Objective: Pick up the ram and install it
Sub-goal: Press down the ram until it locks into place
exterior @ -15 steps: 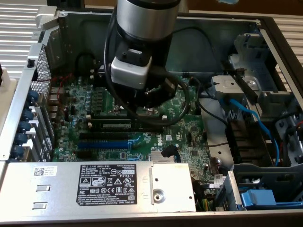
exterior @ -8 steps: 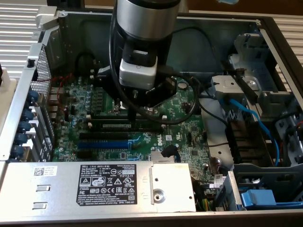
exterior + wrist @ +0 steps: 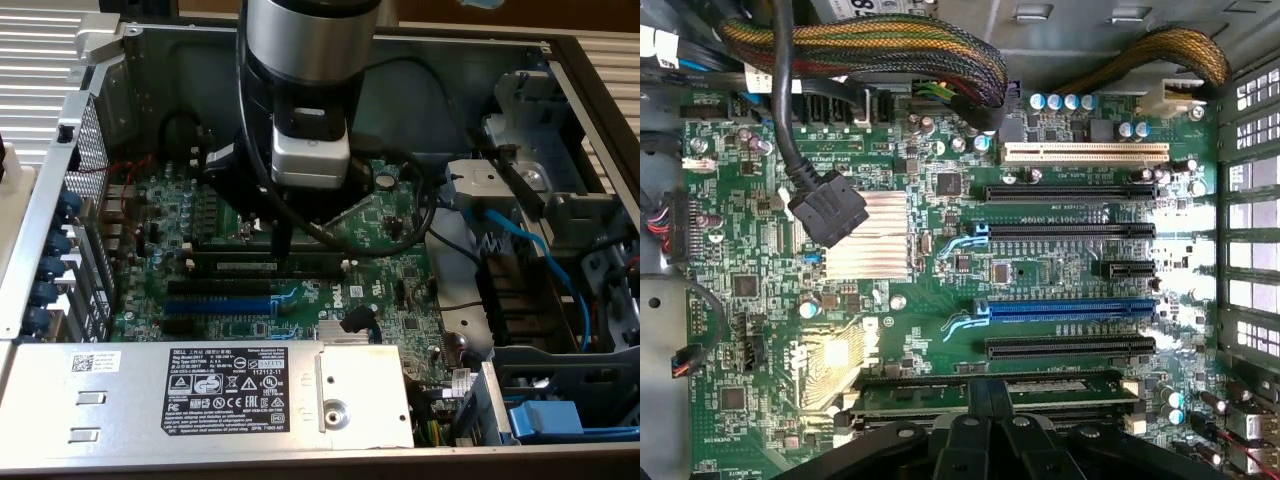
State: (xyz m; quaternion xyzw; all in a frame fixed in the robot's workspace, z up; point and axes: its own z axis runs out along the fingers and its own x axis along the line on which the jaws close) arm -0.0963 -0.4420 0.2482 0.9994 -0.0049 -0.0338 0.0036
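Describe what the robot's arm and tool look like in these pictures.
The arm is a thick round column with a silver-grey metal shell and a black band beneath it. Below that sits a light grey, rounded box-shaped module. A black cable loops down along its side. The tool is black and narrow, tapering to slim fingers; in the wrist view its body is glossy black plastic.

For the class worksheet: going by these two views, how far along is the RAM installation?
Done: the ram is picked up and brought into the case, lying lengthwise along a memory slot. In hand: the gripper is shut and sits right over the slots, at the ram. Left: I can't tell whether the stick is fully seated or the white end clips have latched.
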